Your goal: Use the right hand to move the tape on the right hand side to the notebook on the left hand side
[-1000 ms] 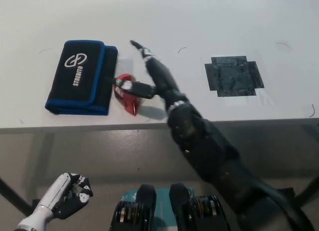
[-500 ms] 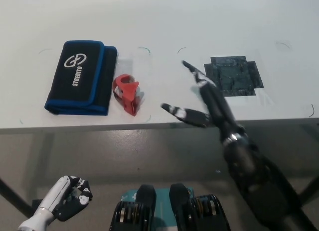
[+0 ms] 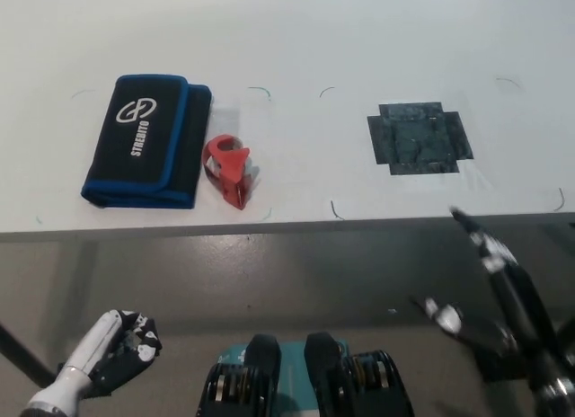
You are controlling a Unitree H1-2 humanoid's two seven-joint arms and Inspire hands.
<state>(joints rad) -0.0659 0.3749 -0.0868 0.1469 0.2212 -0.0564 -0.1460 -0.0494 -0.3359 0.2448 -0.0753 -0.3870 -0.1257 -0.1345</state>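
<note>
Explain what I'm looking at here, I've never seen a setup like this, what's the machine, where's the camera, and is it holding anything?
This is a humanoid robot seen from a camera on its own head, looking steeply down. Its white left hand rests low at the lower left, below the table edge. Its black right hand is at the lower right, off the table, fingers spread and holding nothing. On the white table lie a black pouch with blue trim, which serves as the notebook, and a red tape dispenser just to the right of it. Farther right is a dark patch marked on the tabletop.
</note>
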